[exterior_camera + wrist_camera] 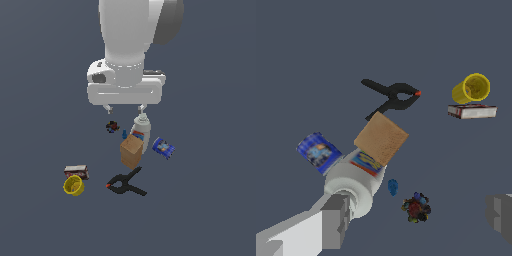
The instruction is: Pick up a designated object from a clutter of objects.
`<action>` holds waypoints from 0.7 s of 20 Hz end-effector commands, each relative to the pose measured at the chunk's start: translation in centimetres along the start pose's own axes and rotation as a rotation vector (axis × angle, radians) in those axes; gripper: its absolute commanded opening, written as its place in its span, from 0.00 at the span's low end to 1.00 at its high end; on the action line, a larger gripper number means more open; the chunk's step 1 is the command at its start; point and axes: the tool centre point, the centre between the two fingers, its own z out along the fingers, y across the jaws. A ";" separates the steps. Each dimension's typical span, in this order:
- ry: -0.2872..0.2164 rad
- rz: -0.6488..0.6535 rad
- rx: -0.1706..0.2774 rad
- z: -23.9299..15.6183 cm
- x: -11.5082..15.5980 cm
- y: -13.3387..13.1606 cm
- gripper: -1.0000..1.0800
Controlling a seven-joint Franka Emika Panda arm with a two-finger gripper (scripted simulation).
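Observation:
The small blue can (pixel 163 147) lies on its side on the exterior view's right of the clutter; it also shows in the wrist view (pixel 318 152), with white and orange label marks. My gripper (pixel 125 108) hangs open and empty above the floor, one fingertip (pixel 142 108) just over the white bottle's cap. The fingers (pixel 336 220) frame the wrist view, wide apart. The brown box (pixel 131 151) leans against the white bottle (pixel 141 128). The can lies apart from the gripper, beside the bottle and box.
A black spring clamp (pixel 125 184) lies in front of the box. A yellow cup (pixel 73 185) and dark red box (pixel 77 171) sit at the exterior view's left. A tiny dark toy (pixel 111 126) and a small blue piece (pixel 124 134) lie under the gripper.

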 end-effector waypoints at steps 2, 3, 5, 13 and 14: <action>0.000 -0.002 -0.001 0.0 0.0 0.0 0.96; 0.001 -0.006 -0.002 -0.1 0.0 -0.1 0.96; 0.003 -0.025 -0.009 -0.3 0.1 -0.5 0.96; 0.008 -0.056 -0.024 -1.4 0.1 -1.0 0.96; 0.008 -0.058 -0.023 -1.2 0.2 -1.0 0.96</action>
